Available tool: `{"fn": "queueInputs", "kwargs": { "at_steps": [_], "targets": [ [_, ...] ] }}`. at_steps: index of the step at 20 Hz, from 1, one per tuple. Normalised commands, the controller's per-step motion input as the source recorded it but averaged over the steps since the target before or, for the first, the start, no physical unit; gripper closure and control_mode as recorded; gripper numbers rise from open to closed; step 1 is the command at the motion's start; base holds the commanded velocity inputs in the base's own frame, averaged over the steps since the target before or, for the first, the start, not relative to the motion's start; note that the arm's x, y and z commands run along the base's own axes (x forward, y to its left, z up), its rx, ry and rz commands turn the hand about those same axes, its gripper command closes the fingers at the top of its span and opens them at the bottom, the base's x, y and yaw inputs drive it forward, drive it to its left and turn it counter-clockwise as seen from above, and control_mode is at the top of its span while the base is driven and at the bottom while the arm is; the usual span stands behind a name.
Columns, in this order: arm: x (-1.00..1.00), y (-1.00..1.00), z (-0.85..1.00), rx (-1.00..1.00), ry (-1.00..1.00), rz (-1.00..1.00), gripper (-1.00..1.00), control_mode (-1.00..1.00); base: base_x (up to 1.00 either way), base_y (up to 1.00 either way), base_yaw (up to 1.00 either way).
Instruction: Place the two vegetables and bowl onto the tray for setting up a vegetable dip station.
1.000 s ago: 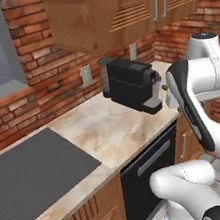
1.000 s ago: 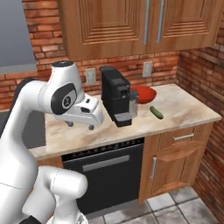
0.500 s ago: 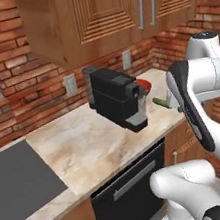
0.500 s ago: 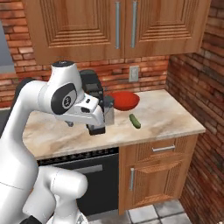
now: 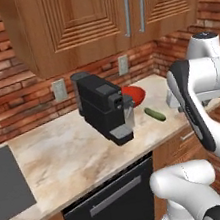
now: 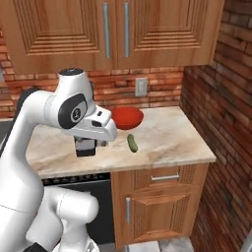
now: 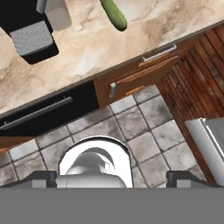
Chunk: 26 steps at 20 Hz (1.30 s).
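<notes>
A glossy red bowl (image 5: 134, 95) (image 6: 127, 117) sits at the back of the marble counter, next to the wall. A slender dark green cucumber (image 5: 155, 114) (image 6: 132, 142) (image 7: 114, 15) lies on the counter in front of the bowl. My gripper (image 7: 113, 177) is open, with its dark fingertips wide apart and nothing between them. It points down past the counter's front edge at the floor. My hand (image 6: 101, 129) hovers in front of the counter, left of the cucumber and apart from it. The tray is out of view.
A black coffee machine (image 5: 102, 111) (image 7: 30, 30) stands left of the bowl. A brick side wall (image 6: 216, 74) closes the counter's right end. Wooden cabinets (image 6: 113, 34) hang overhead. A dark cooktop (image 5: 8, 185) lies at far left, an oven (image 5: 112, 203) and drawers (image 6: 157, 197) below.
The base has driven right along the counter, so the whole scene slid left in both base views. The bowl and cucumber now sit nearer the middle. The gripper stays open.
</notes>
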Motion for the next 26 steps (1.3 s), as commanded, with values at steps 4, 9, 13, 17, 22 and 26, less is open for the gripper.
{"fn": "queueInputs", "kwargs": {
  "at_steps": [4,9,13,17,22,26],
  "targets": [
    [0.00,0.00,0.00,0.00,0.00,0.00,-1.00,1.00,0.33,-0.25,0.27],
    [0.00,0.00,0.00,0.00,0.00,0.00,-1.00,1.00,0.16,-0.04,0.28],
    [0.00,0.00,0.00,0.00,0.00,0.00,-1.00,1.00,0.23,-0.07,0.27],
    [0.00,0.00,0.00,0.00,0.00,0.00,-1.00,1.00,0.33,-0.25,0.24],
    [0.00,0.00,0.00,0.00,0.00,0.00,-1.00,1.00,0.35,-0.33,0.23],
    [0.00,0.00,0.00,0.00,0.00,0.00,-1.00,1.00,0.34,-0.44,0.18]
  ]
}}
